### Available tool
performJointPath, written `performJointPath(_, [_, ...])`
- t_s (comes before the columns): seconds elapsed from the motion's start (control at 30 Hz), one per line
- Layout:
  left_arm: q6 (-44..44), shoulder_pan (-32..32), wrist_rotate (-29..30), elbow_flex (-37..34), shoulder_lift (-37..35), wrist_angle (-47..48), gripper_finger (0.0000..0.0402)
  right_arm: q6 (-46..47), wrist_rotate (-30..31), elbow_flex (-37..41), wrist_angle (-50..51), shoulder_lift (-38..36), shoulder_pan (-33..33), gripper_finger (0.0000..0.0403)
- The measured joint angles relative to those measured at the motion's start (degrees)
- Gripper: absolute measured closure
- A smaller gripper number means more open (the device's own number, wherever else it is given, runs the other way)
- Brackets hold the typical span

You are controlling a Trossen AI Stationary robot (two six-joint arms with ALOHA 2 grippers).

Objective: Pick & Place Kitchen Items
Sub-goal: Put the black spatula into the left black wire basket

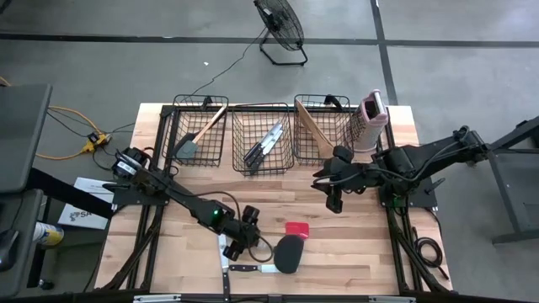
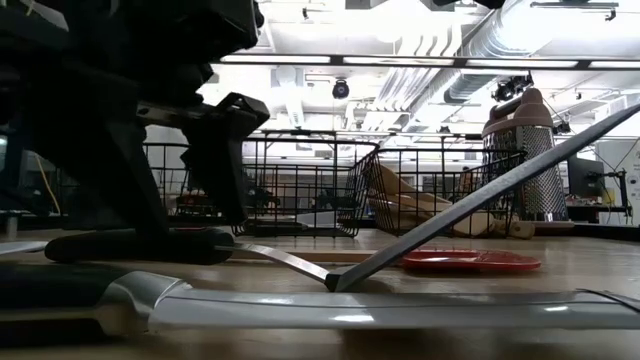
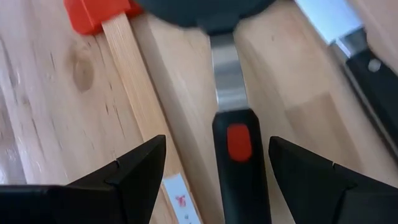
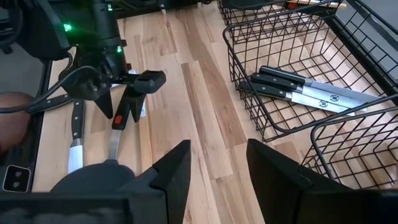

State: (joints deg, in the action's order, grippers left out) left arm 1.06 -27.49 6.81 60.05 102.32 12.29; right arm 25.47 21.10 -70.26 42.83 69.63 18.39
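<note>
A black spatula lies near the table's front edge, with its head [image 1: 288, 252] and its black handle marked by a red dot [image 3: 239, 142]. My left gripper [image 1: 249, 244] is low over that handle, open, one finger on each side and touching neither side. Beside it lie a red-headed spatula [image 1: 296, 229] with a pale wooden handle [image 3: 134, 93] and a black-handled knife [image 1: 246, 268]. My right gripper [image 1: 334, 199] hovers open and holds nothing, near the right-hand basket; the right wrist view shows its fingers [image 4: 217, 158] apart.
Three black wire baskets stand along the far edge: the left one [image 1: 200, 130] holds a grey-headed spatula, the middle one [image 1: 263, 139] knives [image 4: 305, 90], the right one [image 1: 320, 126] wooden utensils. A pink-and-white grater [image 1: 370, 118] stands upright at the far right.
</note>
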Motion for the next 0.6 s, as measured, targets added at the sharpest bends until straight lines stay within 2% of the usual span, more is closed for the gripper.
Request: performJointPath(0.6, [-1.02, -1.42, 0.02, 0.19, 3.5, -2.49, 0.0124, -0.17, 0.02, -0.02, -0.05, 0.02, 0.0, 0.0254])
